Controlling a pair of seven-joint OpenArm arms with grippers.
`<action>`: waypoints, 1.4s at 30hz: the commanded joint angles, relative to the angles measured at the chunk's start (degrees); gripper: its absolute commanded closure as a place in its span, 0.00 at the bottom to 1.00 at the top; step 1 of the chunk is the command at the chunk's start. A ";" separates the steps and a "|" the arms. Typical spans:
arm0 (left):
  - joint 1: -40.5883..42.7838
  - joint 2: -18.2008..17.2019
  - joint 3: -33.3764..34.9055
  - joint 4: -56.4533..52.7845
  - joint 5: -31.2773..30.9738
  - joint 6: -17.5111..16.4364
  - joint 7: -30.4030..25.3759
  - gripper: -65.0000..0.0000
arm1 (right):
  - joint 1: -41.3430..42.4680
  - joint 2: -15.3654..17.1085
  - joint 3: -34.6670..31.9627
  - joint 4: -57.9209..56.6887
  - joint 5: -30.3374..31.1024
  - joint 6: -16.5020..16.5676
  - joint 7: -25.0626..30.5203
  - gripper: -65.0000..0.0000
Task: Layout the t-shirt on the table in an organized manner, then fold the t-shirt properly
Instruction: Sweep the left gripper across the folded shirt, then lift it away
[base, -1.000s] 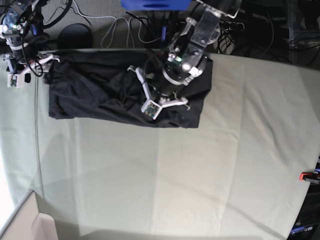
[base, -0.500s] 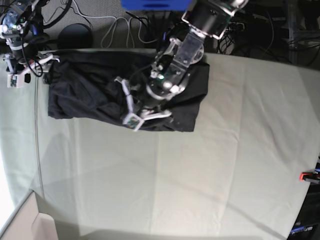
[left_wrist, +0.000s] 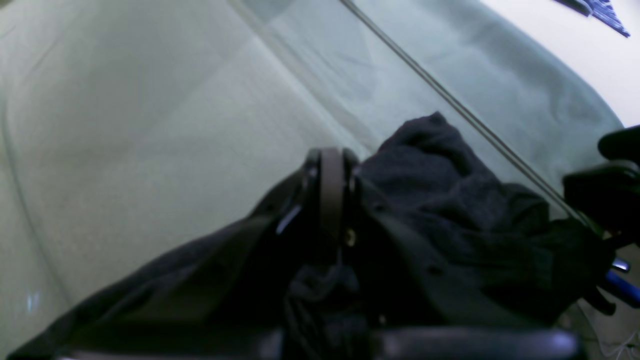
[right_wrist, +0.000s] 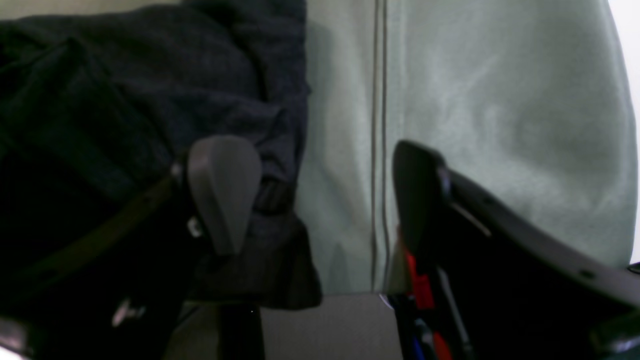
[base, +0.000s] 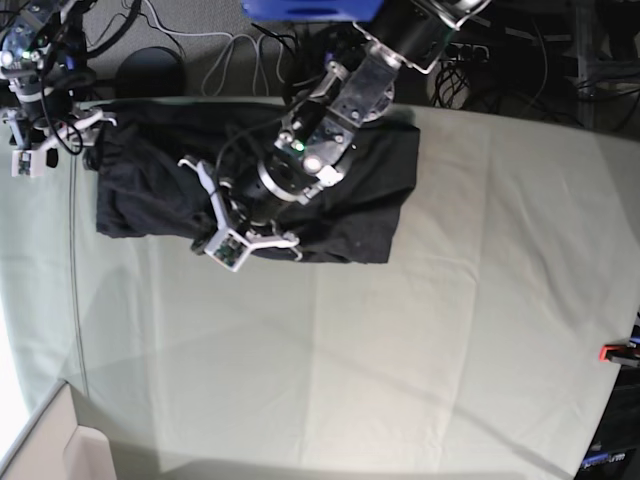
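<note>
The t-shirt (base: 330, 180) is lying bunched along the 12 o'clock edge of the table (base: 420, 350) in the base view, running from about 10 to 12 o'clock, dark and crumpled, no print showing. Most of the pale cloth toward 6 o'clock is sitting bare.

Step in hand, as I judge it: the laying-out stage, not the folding. The garment is in a rumpled band, with no sleeves or hem readable.

Left gripper (base: 238, 232): reaching over the near edge of the shirt, a little toward 9 o'clock from its middle. In the left wrist view its fingers (left_wrist: 331, 185) are pressed together, with dark fabric (left_wrist: 450, 200) gathered just behind and beside them. It is too dark between the pads to make out clearly whether a fold of the t-shirt is actually caught there.

Right gripper (base: 45, 140): sitting at the shirt's 9 o'clock end, by the table's far corner. In the right wrist view the jaws are standing wide apart, gripper centre (right_wrist: 320, 195) over bare table cloth; one finger (right_wrist: 222, 185) is lying against or just over the shirt's edge, the other clear of it. Nothing is held.

Next move likely calls for the right gripper to close on that end.
</note>
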 joint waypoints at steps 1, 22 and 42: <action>-0.81 0.81 -0.89 2.55 -0.73 -0.04 -1.22 1.00 | -0.05 0.59 0.24 0.91 0.96 -0.03 1.34 0.31; 10.18 -7.79 -34.74 16.96 -0.99 -0.13 4.50 0.49 | 7.07 2.61 -1.34 -9.63 0.87 -0.03 1.34 0.31; 10.45 -8.23 -40.89 16.44 -0.99 -0.39 4.76 0.49 | 6.37 2.61 -9.78 -18.07 1.31 -0.03 1.34 0.33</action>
